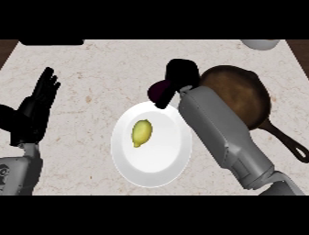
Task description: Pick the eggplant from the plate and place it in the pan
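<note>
- Your right hand (179, 75) is curled round the eggplant (159, 91), off the plate (173, 158) and just beside the pan (241, 94).
- Pick done; placing it in the pan is left.
- A lemon (141, 132) lies on the plate.
- Left hand (30, 110) rests, fingers straight, over the surface (82, 73).

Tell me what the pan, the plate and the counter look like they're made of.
Pan: probably cast iron, with a dark brown, dull surface and a black handle. Plate: likely glazed ceramic, plain white and smooth. Counter: looks like stone, perhaps marble, pale beige with faint veining and a matte finish.
</note>
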Controlling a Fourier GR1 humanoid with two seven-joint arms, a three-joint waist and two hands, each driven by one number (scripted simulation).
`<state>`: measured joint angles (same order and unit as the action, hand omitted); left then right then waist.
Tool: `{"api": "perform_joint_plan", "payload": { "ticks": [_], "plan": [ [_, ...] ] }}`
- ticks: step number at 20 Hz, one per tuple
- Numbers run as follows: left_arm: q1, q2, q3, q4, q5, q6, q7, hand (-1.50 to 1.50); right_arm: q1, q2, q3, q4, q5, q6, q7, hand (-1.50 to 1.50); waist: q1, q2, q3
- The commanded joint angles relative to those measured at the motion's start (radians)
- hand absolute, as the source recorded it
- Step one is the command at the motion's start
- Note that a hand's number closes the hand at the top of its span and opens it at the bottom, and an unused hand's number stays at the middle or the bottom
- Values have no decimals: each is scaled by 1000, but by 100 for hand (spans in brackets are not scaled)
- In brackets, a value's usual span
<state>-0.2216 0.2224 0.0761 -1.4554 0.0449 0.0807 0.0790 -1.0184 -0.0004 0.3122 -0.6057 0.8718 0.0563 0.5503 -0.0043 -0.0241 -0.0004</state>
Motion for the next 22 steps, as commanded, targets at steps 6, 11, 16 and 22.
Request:
{"api": "perform_joint_plan", "payload": {
  "ticks": [6,11,16,22],
  "plan": [
    [-76,-1,-27,25,-12,-18,17,0,-123,0,132,-147,95,-407,616,150,62,21,-2],
    [-28,-35,-43,22,-27,3,-13,0,-143,0,174,-219,121,-503,785,150,48,22,-1],
    [-44,-8,3,-2,-4,13,25,0,-63,0,56,-246,207,-651,728,150,3,19,1],
    [14,0,21,-30,11,-5,-12,0,95,-110,-13,-288,276,-655,629,150,0,19,1]
  ]
}}
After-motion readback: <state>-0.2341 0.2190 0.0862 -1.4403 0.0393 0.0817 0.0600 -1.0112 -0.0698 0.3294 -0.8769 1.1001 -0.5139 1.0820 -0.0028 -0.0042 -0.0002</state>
